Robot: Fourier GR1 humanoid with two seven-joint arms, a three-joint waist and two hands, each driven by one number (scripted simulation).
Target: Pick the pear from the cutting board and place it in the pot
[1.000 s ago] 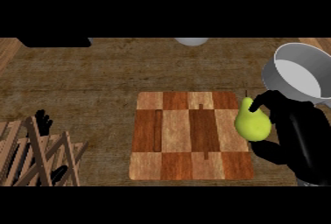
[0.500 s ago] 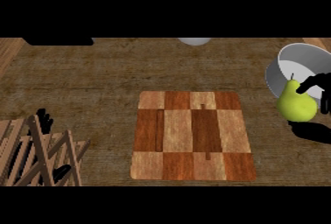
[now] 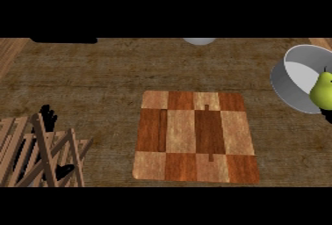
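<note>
The yellow-green pear (image 3: 322, 91) stands upright at the view's right edge, in front of the grey pot (image 3: 292, 83), which stands upright with its opening up. My right hand (image 3: 328, 112) shows only as a dark sliver under the pear and is otherwise cut off by the edge; it holds the pear. The checkered wooden cutting board (image 3: 196, 137) lies in the middle of the counter with nothing on it. My left hand (image 3: 47, 116) rests open at the lower left, fingers up, partly behind a wooden rack.
A slatted wooden rack (image 3: 39, 154) fills the lower left corner. A pale grey round object (image 3: 199, 41) and a black shape (image 3: 63, 40) sit at the counter's far edge. Brown counter surrounds the board.
The pear has travelled right from the board's right edge to the pot's opening, carried by my right hand, which has slid mostly out of view. The left hand has stayed still.
</note>
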